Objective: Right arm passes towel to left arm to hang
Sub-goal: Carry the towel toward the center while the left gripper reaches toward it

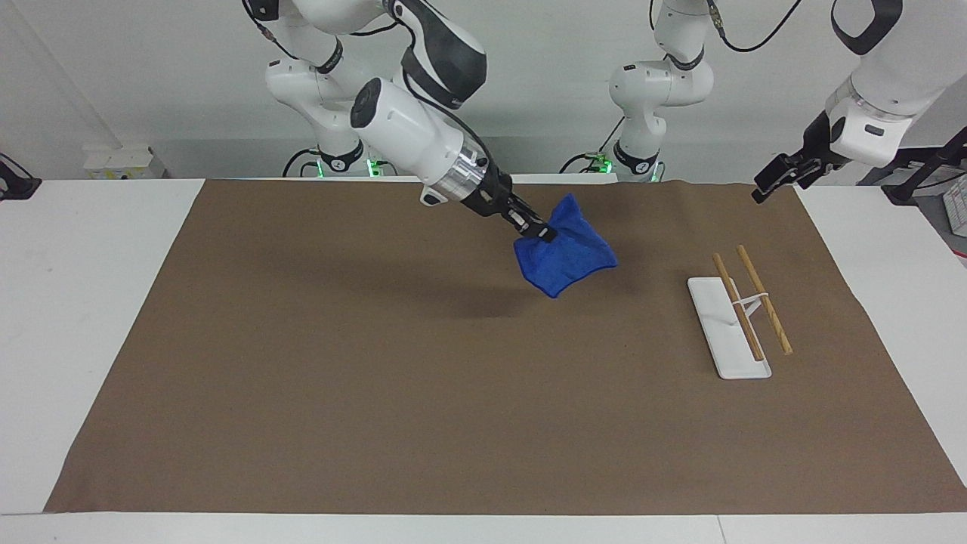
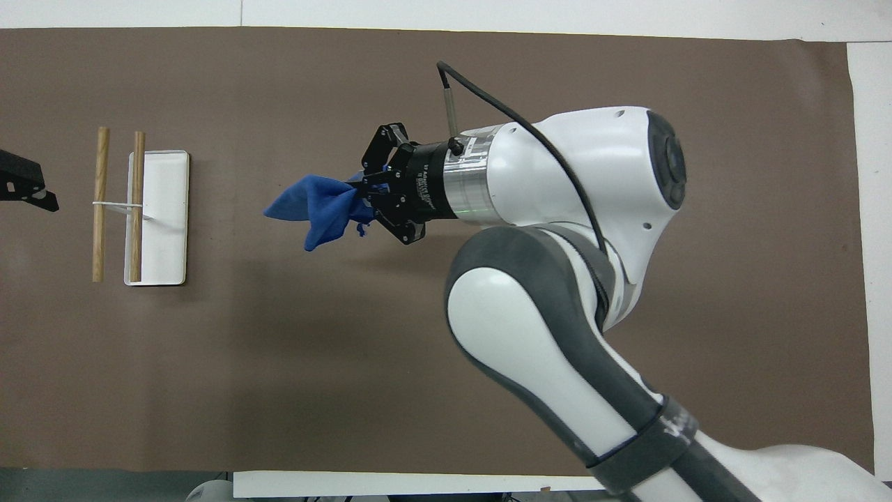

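Note:
The royal-blue towel [image 1: 566, 255] hangs in the air from my right gripper [image 1: 541, 233], which is shut on its upper edge. It is over the middle of the brown mat [image 1: 378, 363], toward the left arm's end. In the overhead view the towel [image 2: 313, 208] trails from the right gripper [image 2: 364, 197] toward the rack. My left gripper [image 1: 770, 183] waits raised over the mat at the left arm's end; it shows at the overhead view's edge [image 2: 24, 188].
A white rack base [image 1: 727, 329] with two wooden rods [image 1: 763, 298] stands on the mat toward the left arm's end. In the overhead view the rack [image 2: 159, 216] lies between the towel and the left gripper. White table [image 1: 91, 249] surrounds the mat.

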You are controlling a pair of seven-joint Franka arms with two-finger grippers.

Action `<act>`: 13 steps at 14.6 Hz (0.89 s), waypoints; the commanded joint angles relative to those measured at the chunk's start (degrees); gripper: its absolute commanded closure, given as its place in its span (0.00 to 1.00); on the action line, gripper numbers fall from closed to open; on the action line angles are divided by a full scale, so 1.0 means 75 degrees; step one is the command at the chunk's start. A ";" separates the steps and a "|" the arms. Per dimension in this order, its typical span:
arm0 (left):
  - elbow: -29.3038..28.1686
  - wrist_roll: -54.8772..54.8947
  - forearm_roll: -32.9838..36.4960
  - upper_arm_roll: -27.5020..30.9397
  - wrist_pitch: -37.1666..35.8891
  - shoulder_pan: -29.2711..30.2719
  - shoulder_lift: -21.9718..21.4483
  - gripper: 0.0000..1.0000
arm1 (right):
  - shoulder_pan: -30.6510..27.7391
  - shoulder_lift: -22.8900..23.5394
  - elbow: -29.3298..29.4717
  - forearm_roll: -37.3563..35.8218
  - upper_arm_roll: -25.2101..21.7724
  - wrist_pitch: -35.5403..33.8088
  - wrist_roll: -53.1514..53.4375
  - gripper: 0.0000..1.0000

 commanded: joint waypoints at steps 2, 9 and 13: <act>-0.1542 -0.3695 -0.0548 -0.0031 0.1500 -0.0564 -0.0638 0.00 | -0.0039 0.0269 0.0283 0.0113 0.0119 0.0155 0.0235 1.00; -0.2810 -0.9570 -0.1100 -0.0032 0.3858 -0.1817 -0.0615 0.00 | -0.0050 0.0292 0.0282 0.0067 0.0131 0.0084 0.0211 1.00; -0.3196 -1.0054 -0.1252 -0.0043 0.4583 -0.2370 -0.0498 0.00 | -0.0050 0.0281 0.0271 0.0055 0.0131 0.0049 0.0188 1.00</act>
